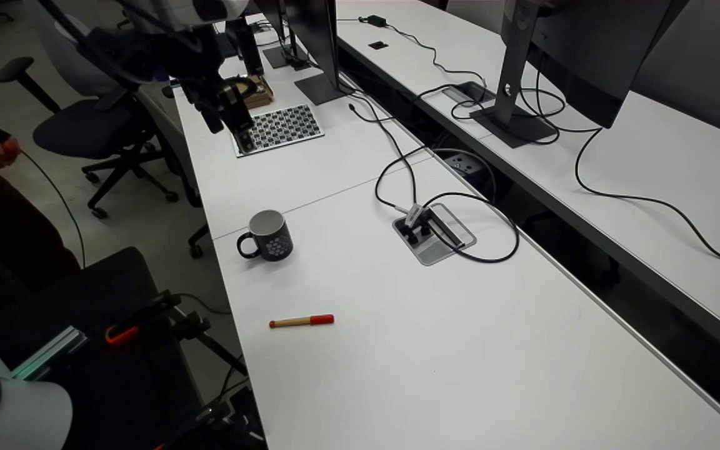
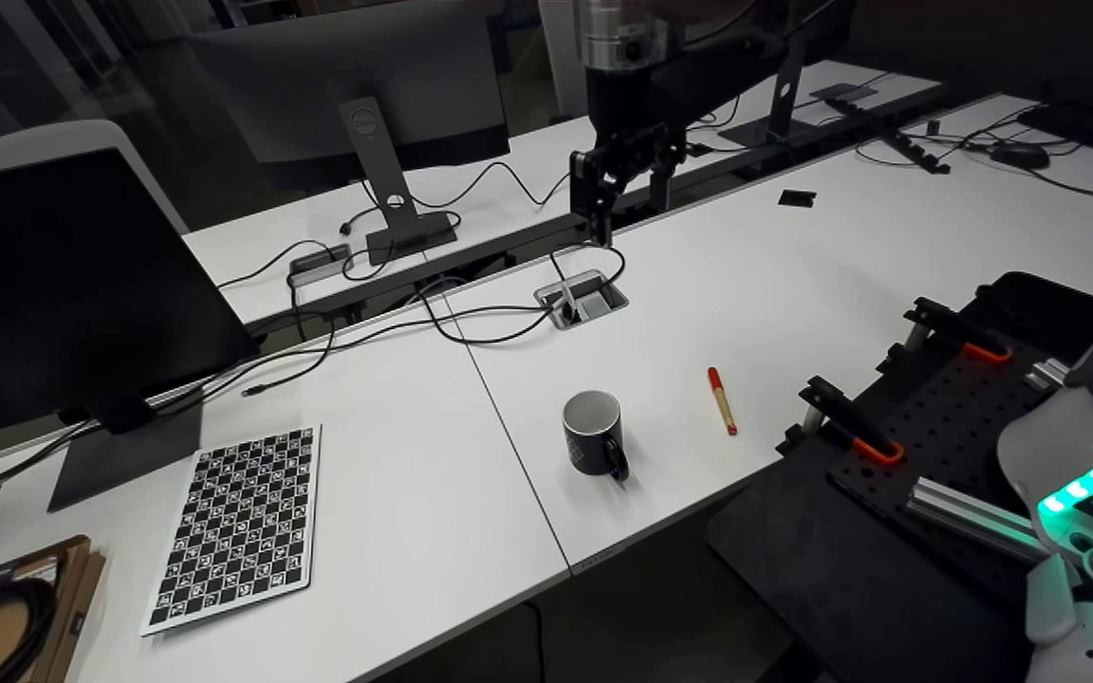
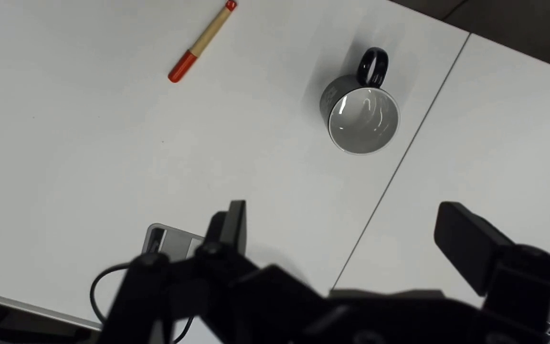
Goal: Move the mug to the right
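The dark grey mug [image 1: 275,242] stands upright on the white table close to its edge, beside the seam between two table sections. It also shows in an exterior view [image 2: 592,446] and in the wrist view [image 3: 363,122], where its light grey inside faces me and its loop handle points up. My gripper [image 3: 342,210] is open, with nothing between its fingers. The mug lies ahead of the fingertips in the wrist view, apart from them. In both exterior views the gripper [image 1: 229,136] [image 2: 632,216] is raised above the table, away from the mug.
A thin red pen [image 3: 202,42] lies on the table near the mug. A table socket [image 2: 594,304] with black cables sits farther in from the edge. A checkered board [image 2: 238,522], a cardboard box [image 2: 72,607] and a monitor [image 2: 63,285] are on the neighbouring section.
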### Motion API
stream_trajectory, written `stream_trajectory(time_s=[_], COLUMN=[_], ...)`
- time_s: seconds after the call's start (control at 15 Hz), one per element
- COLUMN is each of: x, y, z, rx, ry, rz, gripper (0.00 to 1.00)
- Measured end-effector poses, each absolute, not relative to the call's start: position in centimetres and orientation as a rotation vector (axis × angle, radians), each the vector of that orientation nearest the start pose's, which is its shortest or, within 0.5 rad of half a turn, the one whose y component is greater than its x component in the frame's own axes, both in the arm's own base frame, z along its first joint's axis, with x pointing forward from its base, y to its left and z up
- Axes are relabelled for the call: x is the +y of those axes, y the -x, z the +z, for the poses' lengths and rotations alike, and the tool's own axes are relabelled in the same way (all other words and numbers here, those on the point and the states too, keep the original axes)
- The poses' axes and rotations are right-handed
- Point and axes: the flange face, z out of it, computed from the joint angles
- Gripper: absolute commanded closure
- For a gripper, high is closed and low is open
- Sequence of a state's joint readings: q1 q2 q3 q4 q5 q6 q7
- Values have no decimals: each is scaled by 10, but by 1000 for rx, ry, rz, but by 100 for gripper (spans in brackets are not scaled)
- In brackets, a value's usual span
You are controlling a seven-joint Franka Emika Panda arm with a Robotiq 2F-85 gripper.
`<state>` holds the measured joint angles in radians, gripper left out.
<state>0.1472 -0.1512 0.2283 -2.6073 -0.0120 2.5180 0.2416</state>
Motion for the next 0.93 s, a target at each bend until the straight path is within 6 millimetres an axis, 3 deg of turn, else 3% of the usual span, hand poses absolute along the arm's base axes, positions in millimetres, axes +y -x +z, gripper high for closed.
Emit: stream_trajectory(time_s=[0.4,0.93], x=[183,198], y=[-405,-415], z=[253,186], rx=[-113,-5], ry=[3168,3248], rz=[-29,77], gripper=[0,0])
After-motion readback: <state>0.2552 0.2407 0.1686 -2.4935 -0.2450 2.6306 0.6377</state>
